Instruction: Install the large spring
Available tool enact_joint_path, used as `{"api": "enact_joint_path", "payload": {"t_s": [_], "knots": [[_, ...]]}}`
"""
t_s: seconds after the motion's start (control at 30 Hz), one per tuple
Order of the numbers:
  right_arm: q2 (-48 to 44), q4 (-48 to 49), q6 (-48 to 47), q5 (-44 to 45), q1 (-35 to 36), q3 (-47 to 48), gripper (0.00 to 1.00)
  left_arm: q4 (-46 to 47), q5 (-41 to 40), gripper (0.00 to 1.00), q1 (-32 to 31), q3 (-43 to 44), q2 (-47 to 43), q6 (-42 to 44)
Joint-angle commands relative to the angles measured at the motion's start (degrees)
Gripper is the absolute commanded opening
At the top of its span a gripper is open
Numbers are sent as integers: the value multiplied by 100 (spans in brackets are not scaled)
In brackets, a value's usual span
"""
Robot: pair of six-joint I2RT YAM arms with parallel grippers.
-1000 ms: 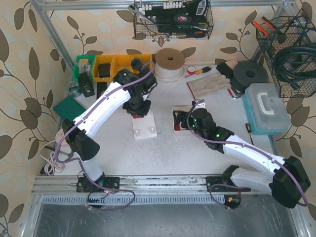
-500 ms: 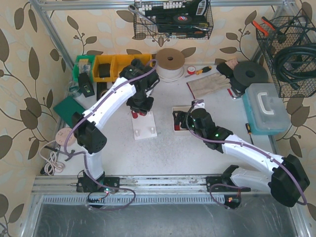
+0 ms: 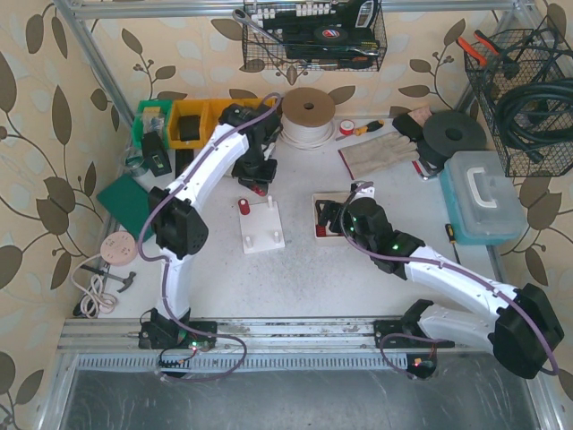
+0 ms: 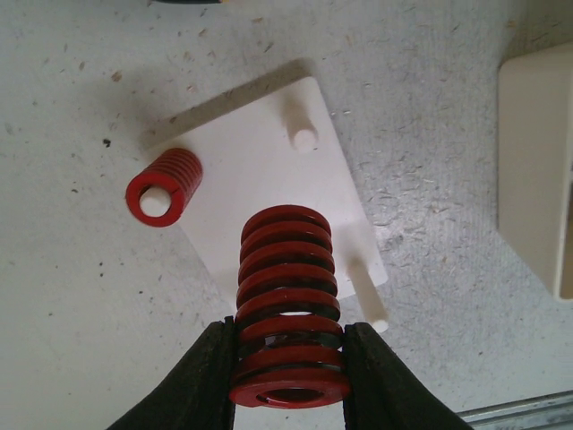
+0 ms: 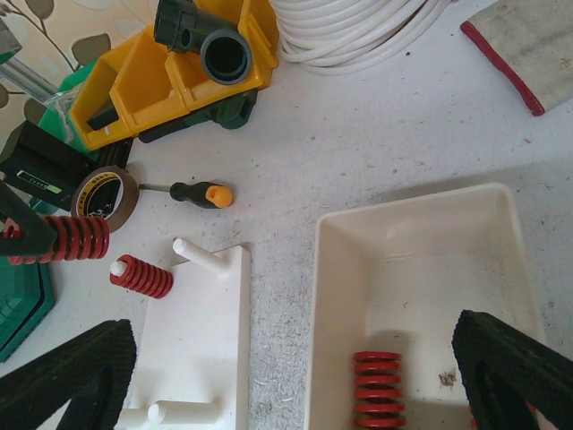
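Observation:
The large red spring [image 4: 288, 296] is clamped between my left gripper's [image 4: 289, 358] fingers, held above the table beside the white peg board [image 4: 260, 179]. It also shows in the right wrist view [image 5: 73, 237]. A smaller red spring [image 4: 164, 185] sits on the board's corner peg, and the other pegs [image 4: 303, 134] are bare. In the top view my left gripper [image 3: 253, 182] is just behind the board [image 3: 262, 226]. My right gripper [image 5: 291, 381] is open and hovers over the white tray [image 5: 421, 269], which holds another red spring [image 5: 380, 390].
Yellow bins [image 5: 170, 72] with a black pipe fitting, a tape roll [image 5: 105, 193], a small screwdriver [image 5: 192, 193] and a white cable coil [image 5: 349, 27] lie behind the board. A blue toolbox [image 3: 483, 197] stands at the right.
My left arm has drawn back from the peg board toward the bins with the large spring in it. The smaller spring on the corner peg now shows. The right arm has barely moved.

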Motion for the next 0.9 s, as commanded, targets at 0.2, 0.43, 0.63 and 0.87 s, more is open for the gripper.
{"api": "enact_joint_path", "payload": {"t_s": [0.2, 0.43, 0.63, 0.87], "knots": [[71, -40, 91, 188, 26, 42, 95, -344, 330, 0, -15, 409, 317, 62], [134, -102, 123, 198, 26, 90, 96, -301, 385, 0, 21, 621, 605, 97], [132, -100, 139, 207, 26, 92, 96, -300, 513, 0, 33, 806, 816, 126], [209, -261, 184, 231, 26, 181, 100, -192, 539, 0, 173, 804, 836, 113]]}}
